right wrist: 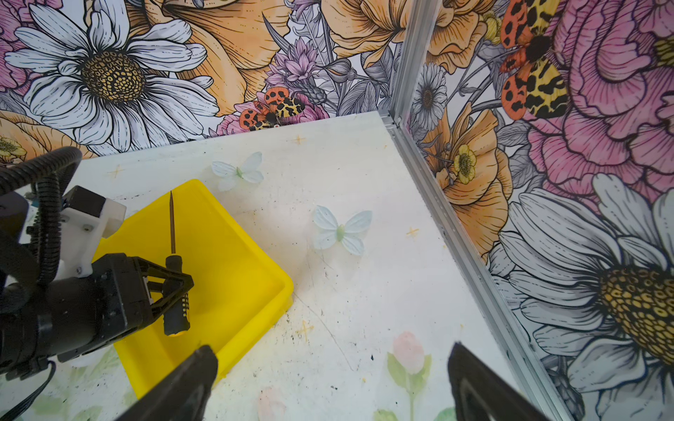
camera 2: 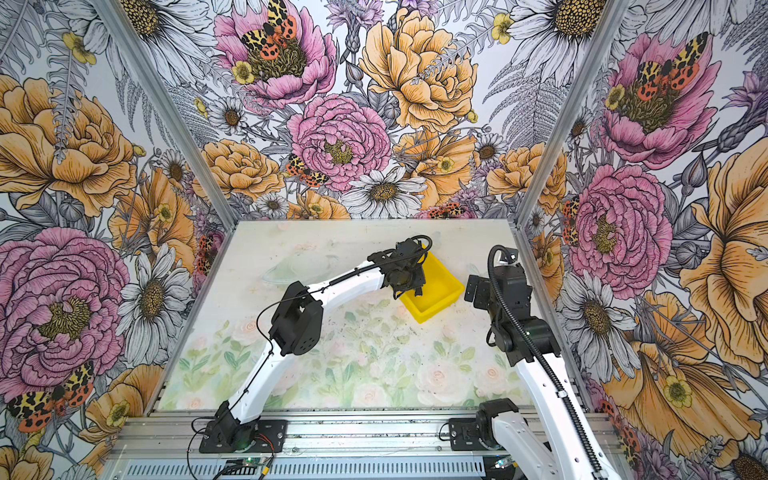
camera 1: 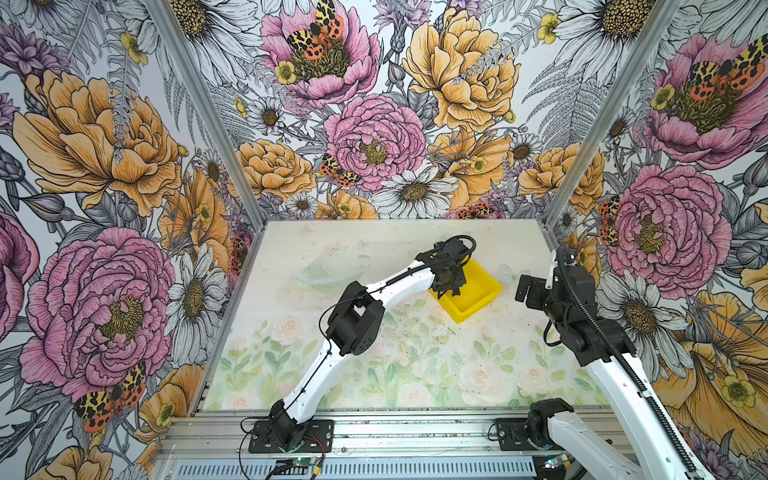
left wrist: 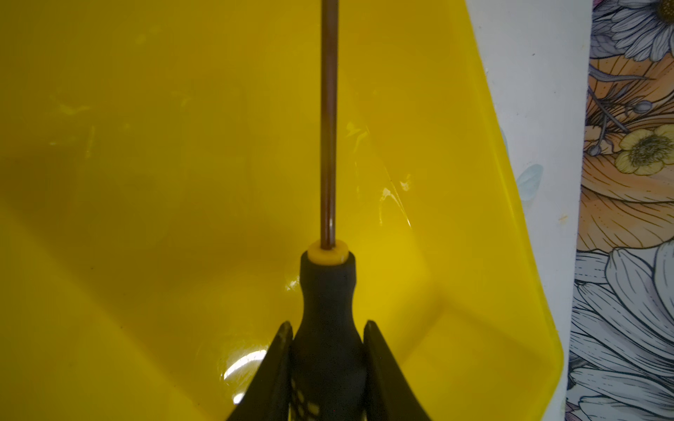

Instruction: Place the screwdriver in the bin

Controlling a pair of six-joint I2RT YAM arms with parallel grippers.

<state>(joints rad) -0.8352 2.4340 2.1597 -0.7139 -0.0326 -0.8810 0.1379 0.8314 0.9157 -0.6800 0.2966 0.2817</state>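
Left gripper [left wrist: 328,325] is clamped tight on the screwdriver [right wrist: 173,262]. Both fingers [left wrist: 281,350] press the black handle from either side, just behind where it narrows to the neck. You get the yellow collar and the thin dark shaft sticking straight out ahead of the jaws. The yellow end cap pokes out behind them in the right wrist view. The screwdriver is over the inside of the bin [camera 1: 478,300], handle above the floor. In the right wrist view the tip lines up with the rim near one corner. Can't tell from any view whether it touches the bin floor or hangs just above it. In both top views the bin sits right of centre in the frame, a little below mid-height, on the far right part of the table [camera 1: 332,245] and turned diagonal to the table edges. The left arm [camera 1: 399,286] reaches up from the lower left of the frame. Its wrist covers the bin's left corner, so you can't see the screwdriver in the top views. Right gripper [right wrist: 332,346] is spread wide and has hold of nothing. In the top views it hangs just right of the bin, apart from it. Its wrist camera looks down on bare table with two pale butterfly prints [right wrist: 341,229]. Flowered wall panels [camera 1: 104,145] fill the frame on the left, top and right.
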